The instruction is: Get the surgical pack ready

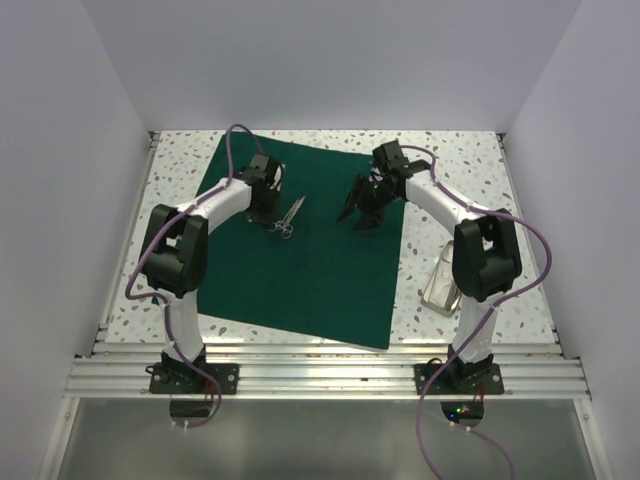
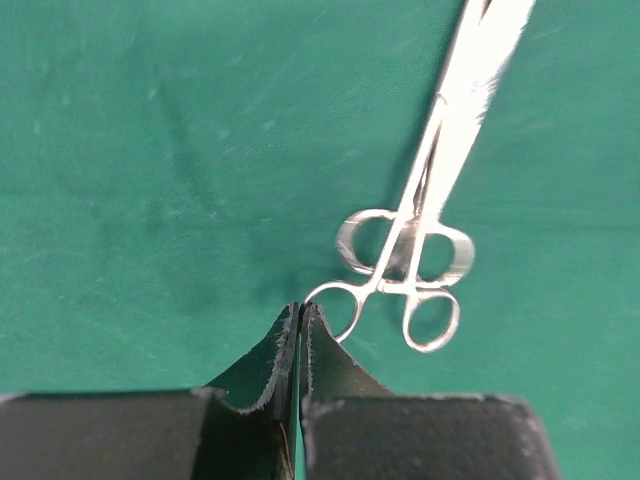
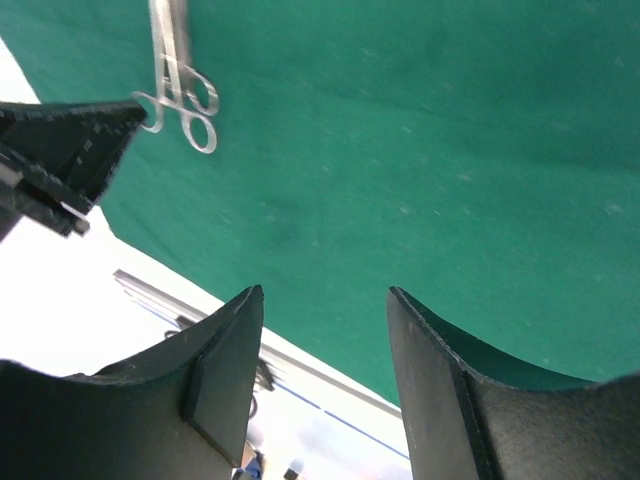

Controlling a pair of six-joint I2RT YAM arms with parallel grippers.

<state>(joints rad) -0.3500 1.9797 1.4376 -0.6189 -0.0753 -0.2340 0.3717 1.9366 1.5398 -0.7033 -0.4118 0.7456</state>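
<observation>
The dark green drape (image 1: 300,260) lies spread flat on the table. Steel scissors (image 1: 287,218) lie on its upper left part, handles toward the near side. In the left wrist view (image 2: 420,250) two pairs of finger rings overlap. My left gripper (image 2: 300,310) is shut on the nearest ring; it also shows in the top view (image 1: 262,205). My right gripper (image 1: 360,208) is open and empty, held above the drape's upper right; its fingertips (image 3: 250,300) stand wide apart. The metal tray (image 1: 441,280) sits off the drape by the right arm. Gauze, sachet and tweezers are out of view.
White walls enclose the speckled table (image 1: 460,170) on three sides. An aluminium rail (image 1: 330,375) runs along the near edge. In the right wrist view the scissors (image 3: 185,95) and my left gripper's finger (image 3: 70,140) show at the upper left.
</observation>
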